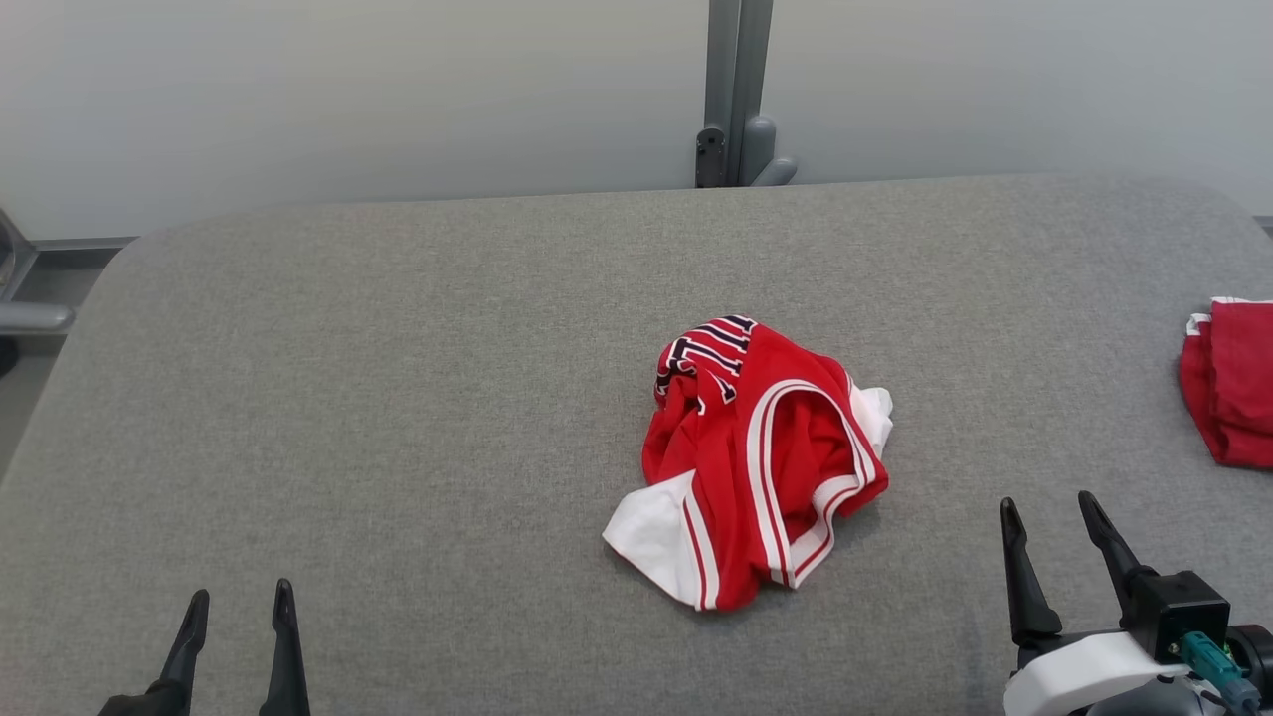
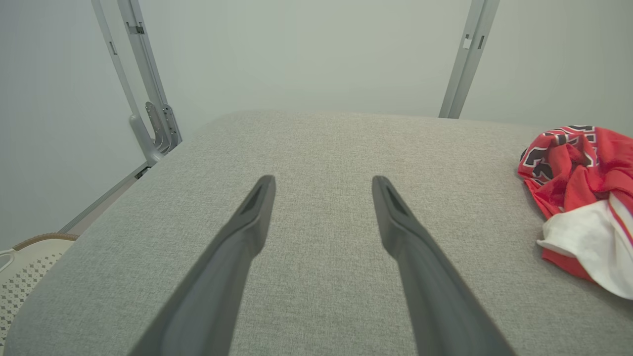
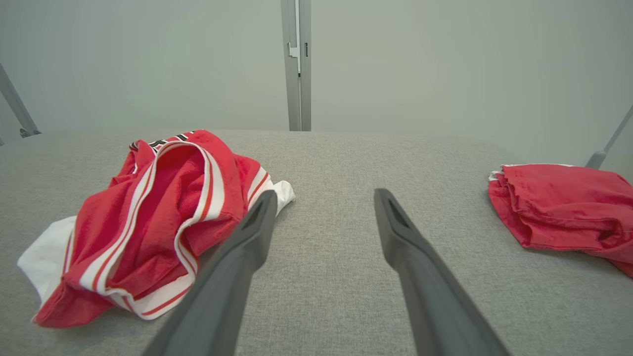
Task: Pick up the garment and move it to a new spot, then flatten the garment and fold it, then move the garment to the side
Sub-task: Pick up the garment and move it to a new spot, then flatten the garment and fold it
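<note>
Head view: a pale wall [image 1: 348, 89] with a grey post [image 1: 736, 89] backs a wide grey fabric table [image 1: 398, 398]. The garment [image 1: 756, 467], red with white trim, lies crumpled just right of the middle, its dark lettering too folded to read. A red cloth [image 1: 1233, 383] at the right edge is cut off. At the near edge the left gripper [image 1: 242, 589] and right gripper [image 1: 1047, 498] stand with jaws spread, empty, apart from the garment.

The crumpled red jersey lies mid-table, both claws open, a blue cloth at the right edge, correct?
The cloth at the right edge is red, not blue, as the head view shows. The jersey, left gripper and right gripper are as you say.
</note>
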You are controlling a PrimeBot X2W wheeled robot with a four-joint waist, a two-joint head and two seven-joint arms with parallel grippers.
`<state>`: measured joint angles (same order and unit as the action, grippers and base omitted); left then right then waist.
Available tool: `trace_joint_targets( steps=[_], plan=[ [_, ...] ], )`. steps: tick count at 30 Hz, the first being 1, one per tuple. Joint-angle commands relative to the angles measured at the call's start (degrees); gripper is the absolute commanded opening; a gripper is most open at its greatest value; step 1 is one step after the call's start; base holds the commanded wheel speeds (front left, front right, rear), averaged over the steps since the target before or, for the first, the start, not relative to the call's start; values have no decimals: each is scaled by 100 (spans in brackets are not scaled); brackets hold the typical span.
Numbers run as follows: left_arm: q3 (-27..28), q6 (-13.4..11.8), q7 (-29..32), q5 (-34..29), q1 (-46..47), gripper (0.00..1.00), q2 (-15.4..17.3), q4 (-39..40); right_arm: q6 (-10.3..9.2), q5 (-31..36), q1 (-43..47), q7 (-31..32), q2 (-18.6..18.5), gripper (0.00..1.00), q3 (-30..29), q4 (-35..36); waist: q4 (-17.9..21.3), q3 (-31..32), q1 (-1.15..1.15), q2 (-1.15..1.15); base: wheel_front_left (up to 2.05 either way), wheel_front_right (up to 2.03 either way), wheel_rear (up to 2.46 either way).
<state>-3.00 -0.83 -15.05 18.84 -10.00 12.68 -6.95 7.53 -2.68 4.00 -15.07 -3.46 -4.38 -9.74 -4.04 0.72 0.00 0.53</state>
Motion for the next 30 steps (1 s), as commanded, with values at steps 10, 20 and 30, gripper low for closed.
trace_joint_targets(
  steps=[10, 20, 30],
  plan=[
    [342, 336, -13, -386, -20, 100, -271, -60, -9, -25, -55, -18, 19, 100, 85, 50, 2, -76, 0, -53, 0, 0, 0],
    [555, 534, -14, -648, 109, 100, -467, -110, -9, -15, -92, -17, 24, 100, 78, 131, 32, -162, 0, -53, 0, 0, 0],
    [131, 723, 13, -666, 378, 100, -690, -298, -9, -51, -233, -17, -60, 100, 220, 142, 215, -337, 0, -53, 0, 0, 0]
  ],
)
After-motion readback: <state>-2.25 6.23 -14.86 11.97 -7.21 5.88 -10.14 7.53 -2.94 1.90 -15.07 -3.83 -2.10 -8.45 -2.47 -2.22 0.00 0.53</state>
